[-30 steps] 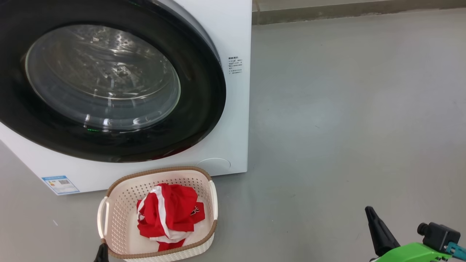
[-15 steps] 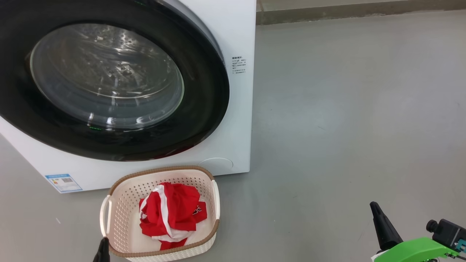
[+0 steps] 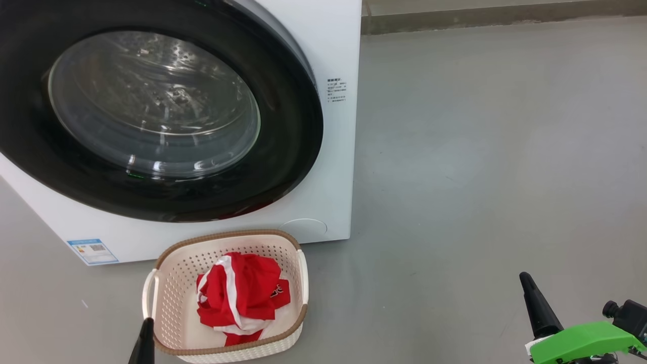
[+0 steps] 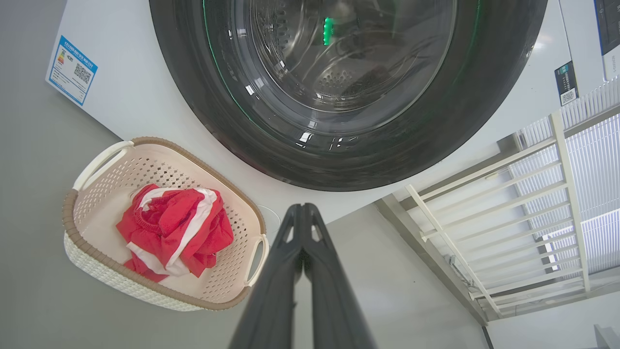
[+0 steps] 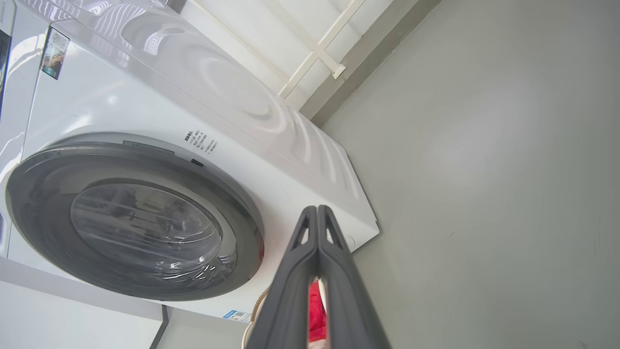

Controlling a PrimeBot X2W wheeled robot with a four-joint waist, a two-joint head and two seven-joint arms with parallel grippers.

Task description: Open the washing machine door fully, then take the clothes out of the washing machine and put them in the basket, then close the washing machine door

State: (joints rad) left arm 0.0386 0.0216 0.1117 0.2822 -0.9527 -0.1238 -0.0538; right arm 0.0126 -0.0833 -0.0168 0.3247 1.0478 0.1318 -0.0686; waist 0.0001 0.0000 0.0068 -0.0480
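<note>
The washing machine (image 3: 331,45) (image 4: 135,97) (image 5: 145,97) stands at upper left, and its door (image 3: 283,151) (image 4: 348,165) (image 5: 140,286) lies flush against the front, its glass bowl showing the steel drum. On the floor before it sits the basket (image 3: 167,283) (image 4: 82,247), holding the red and white clothes (image 3: 242,298) (image 4: 179,230) (image 5: 316,312). My left gripper (image 3: 146,328) (image 4: 302,208) is shut and empty, its tip by the basket's near-left corner. My right gripper (image 3: 526,279) (image 5: 317,209) is shut and empty over bare floor at lower right, well away from the machine.
Grey floor (image 3: 480,151) stretches to the right of the machine up to a wall base (image 3: 505,15). A white railed frame (image 4: 508,203) stands beside the machine in the left wrist view. A blue label (image 3: 93,250) sits on the machine's lower front.
The whole head picture has shifted slightly rightward and the right gripper sits a little higher and further right; the camera moved. Door, basket and clothes keep their places relative to each other.
</note>
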